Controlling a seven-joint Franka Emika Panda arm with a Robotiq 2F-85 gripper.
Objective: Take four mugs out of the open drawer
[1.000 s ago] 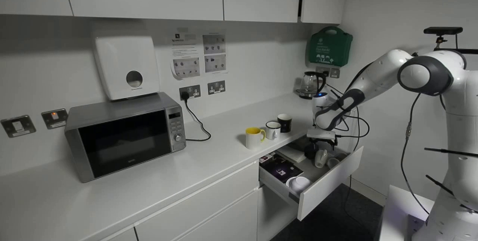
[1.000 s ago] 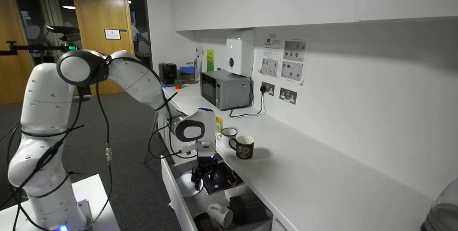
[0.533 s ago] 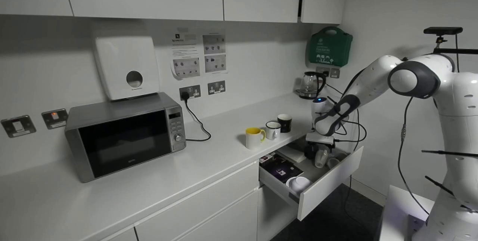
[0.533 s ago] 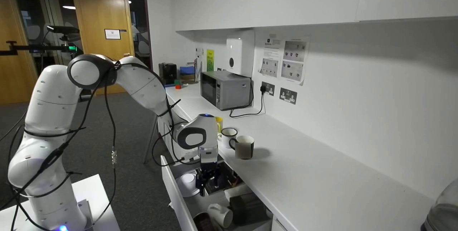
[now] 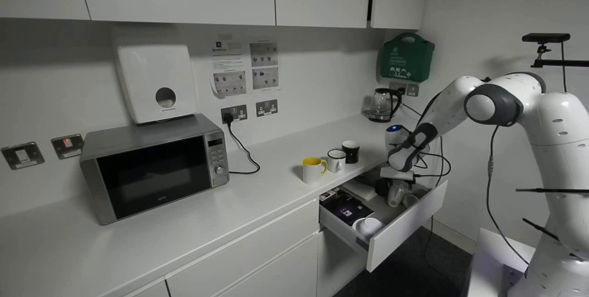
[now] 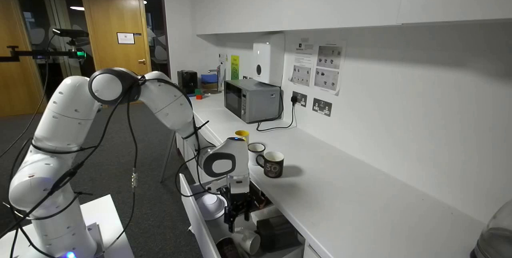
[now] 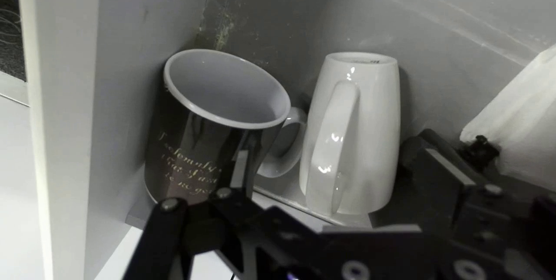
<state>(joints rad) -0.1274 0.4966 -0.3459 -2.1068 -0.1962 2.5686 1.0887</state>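
The open drawer point(image 5: 407, 230) holds a white mug point(image 7: 365, 132) lying upside down or tipped, its handle facing the camera. To its left in the wrist view leans a dark mug point(image 7: 186, 158) with gold writing and a pale inside, close to the drawer front. My gripper point(image 7: 343, 167) hangs over the drawer with its jaws wide apart. The white mug shows in the gap between them; I cannot tell that either finger touches it. On the counter stand a yellow-lined mug point(image 5: 313, 172), a white dark-rimmed mug point(image 5: 337, 162) and a black mug point(image 6: 273, 166).
White dishes point(image 6: 211, 207) sit at the drawer's far end in that view. A dark printed box point(image 5: 346, 208) lies beside them. Near the white mug is a black container point(image 6: 277, 232). The counter edge point(image 5: 276, 212) overhangs the drawer's back; a microwave point(image 5: 154, 168) stands farther along.
The arm has reached forward and down. In an exterior view my gripper has moved away from the white dishes towards the white mug in the drawer. Its jaws stay open; the mugs have not moved.
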